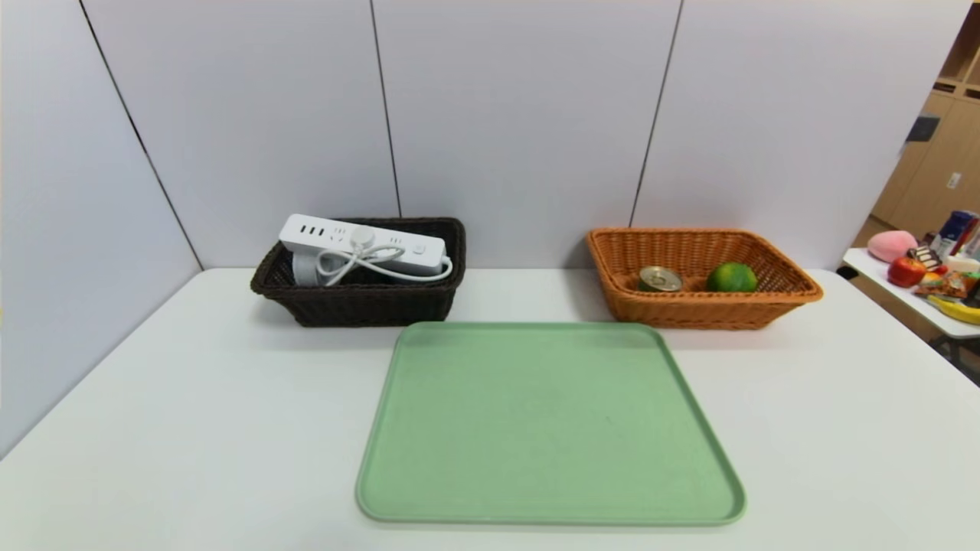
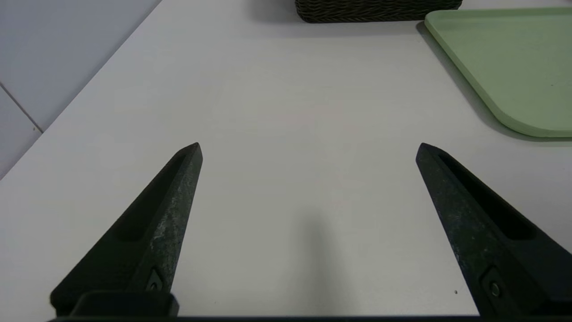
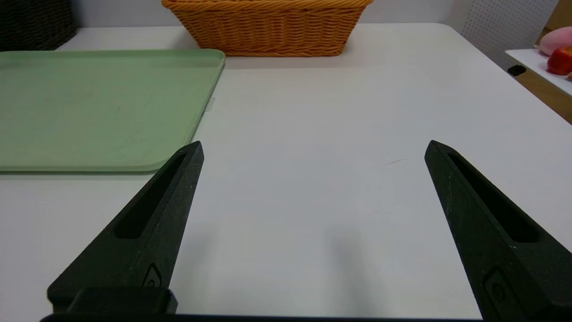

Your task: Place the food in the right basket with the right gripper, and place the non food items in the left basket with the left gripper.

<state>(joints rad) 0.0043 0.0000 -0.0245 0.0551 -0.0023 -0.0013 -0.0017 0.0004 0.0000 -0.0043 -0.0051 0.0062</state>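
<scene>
The orange right basket at the back right holds the food: a green fruit and a small tin with a gold lid. In the dark brown left basket at the back left lies a white power strip with its cord, over a whitish roll; other non food items are hidden. Neither arm shows in the head view. My left gripper hovers open over bare table, left of the tray. My right gripper is open over bare table, right of the tray, facing the orange basket.
An empty green tray lies at the table's middle front; its corners show as the tray and the tray in the wrist views. A side table at far right carries fruit and packets. Grey wall panels stand behind the baskets.
</scene>
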